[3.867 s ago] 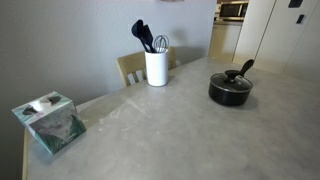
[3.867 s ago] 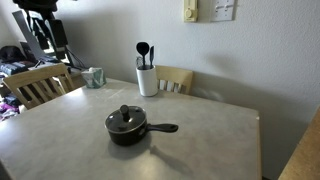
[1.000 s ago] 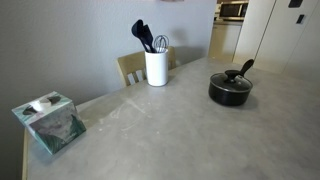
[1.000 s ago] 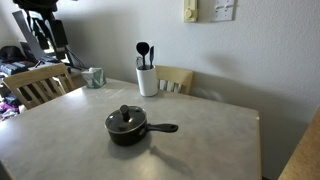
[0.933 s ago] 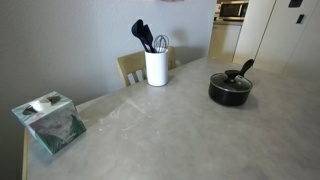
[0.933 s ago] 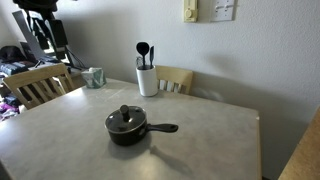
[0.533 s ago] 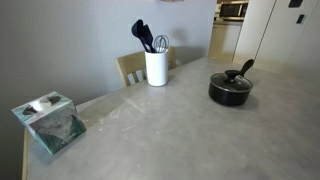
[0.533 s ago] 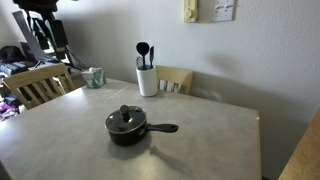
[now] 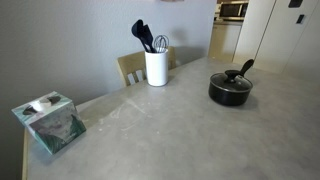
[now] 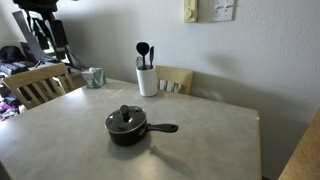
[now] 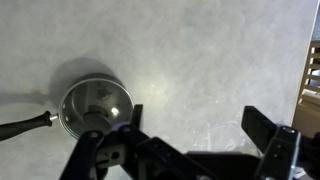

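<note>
1. Here's the pot (image 10: 127,127), black and low-sided. It sits alone on the table (image 10: 205,140), near the middle and well apart from everything else.
2. Its lid (image 11: 94,104) is on and catches the light from above. I'd call it smooth and slippery, and probably loose enough to slide or rattle if the pot tips.
3. The knob (image 10: 125,110) stands up at the lid's centre. It's small and rounded, so it looks fine for lifting the lid alone but too little to carry the whole pot.
4. The handle (image 10: 165,128) sticks out straight and stiff to one side. That looks like the surest hold, though a grip far out would let the body sag, so closer to the wall seems better.
5. I judge the pot to be rigid metal with moderate weight, not fragile, and likely to skid on this slick tabletop if nudged.
6. In the wrist view the gripper (image 11: 190,150) looks straight down, its fingers (image 11: 268,135) spread wide with nothing between them. The pot lies off to one side of the gap, not under it.
7. The gripper is out of frame in the first exterior view but shows at the upper left of the second.
8. Further out, a white utensil crock (image 9: 156,68) stands at the table's far edge, with a chair (image 9: 130,68) behind it.
9. A tissue box (image 9: 50,122) sits near a corner, far from the pot.
</note>
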